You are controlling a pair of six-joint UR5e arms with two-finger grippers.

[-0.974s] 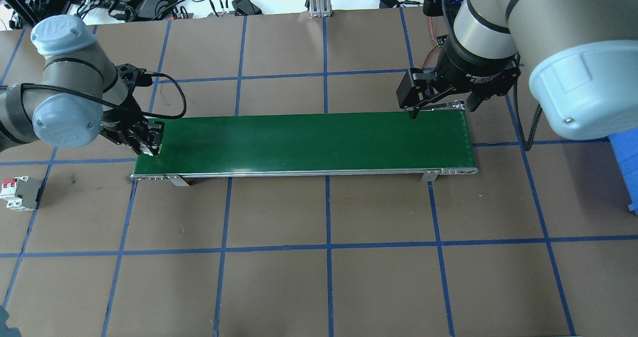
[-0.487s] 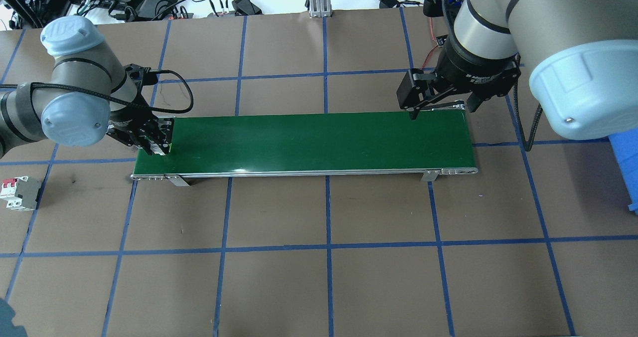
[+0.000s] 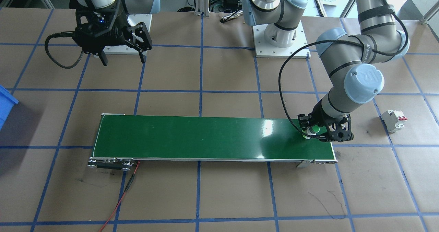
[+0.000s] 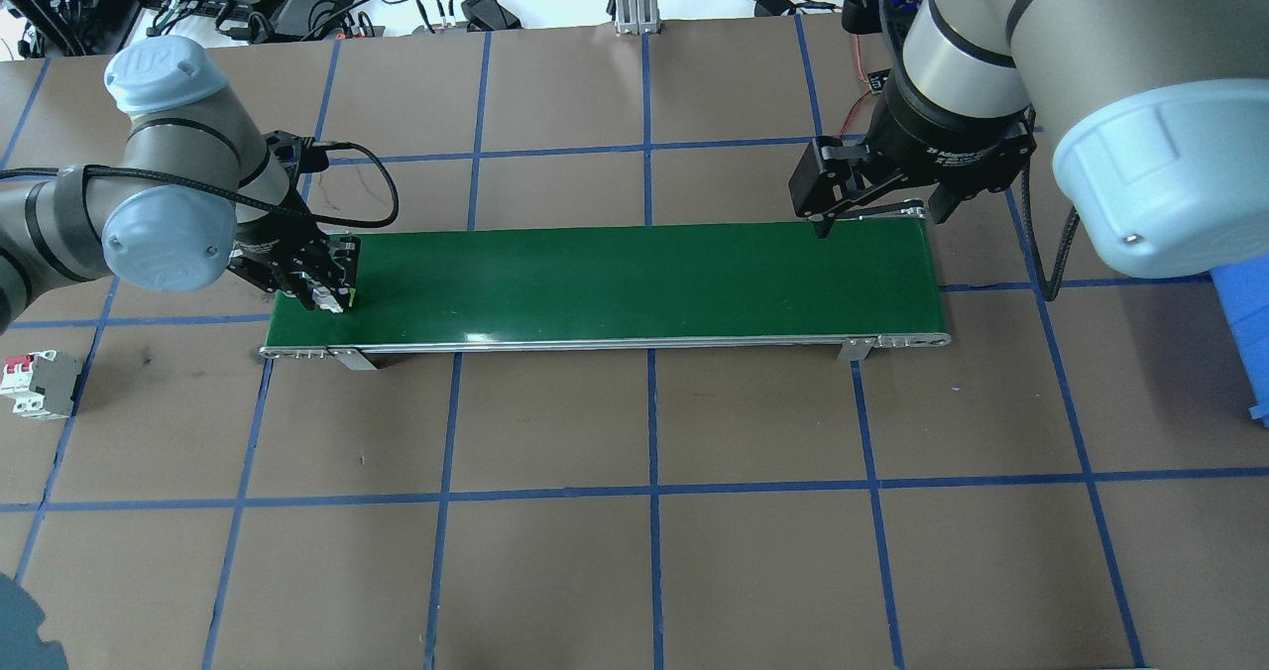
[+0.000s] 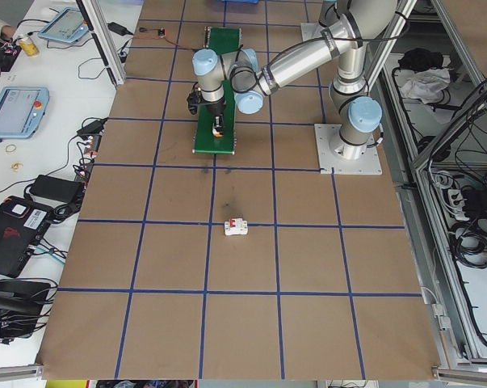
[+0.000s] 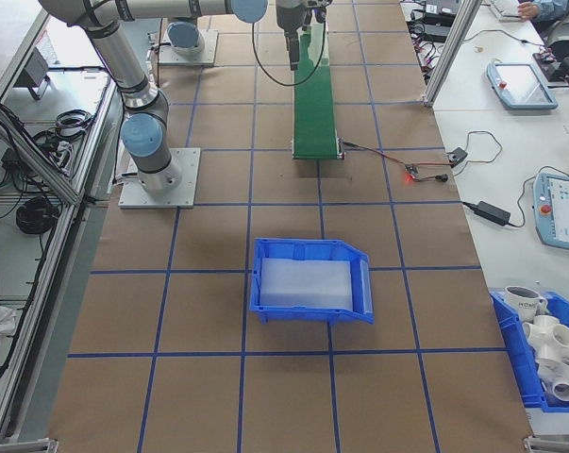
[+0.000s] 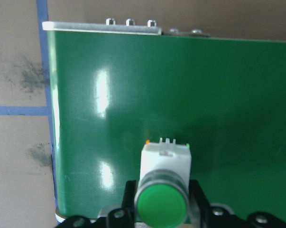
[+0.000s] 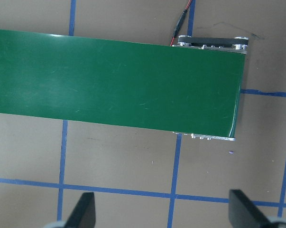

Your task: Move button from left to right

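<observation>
The button (image 7: 162,190), a round green cap on a white boxy base, sits between the fingers of my left gripper (image 7: 161,199), which is opening to release it. They hang low over the left end of the green conveyor belt (image 4: 634,274). Whether the button touches the belt I cannot tell. In the overhead view the left gripper (image 4: 325,291) mostly hides the button. From the front the button (image 3: 313,130) shows its green cap. My right gripper (image 4: 877,222) hovers open and empty at the belt's far right end, its fingers (image 8: 83,211) spread wide.
A white circuit breaker with red levers (image 4: 35,383) lies on the table to the left of the belt. A blue bin (image 6: 312,278) stands beyond the belt's right end. A red wire (image 3: 120,201) trails from the belt's right end.
My left gripper has carried the button rightward, from the belt's left edge to a spot over its left end. The right arm has stayed still.
</observation>
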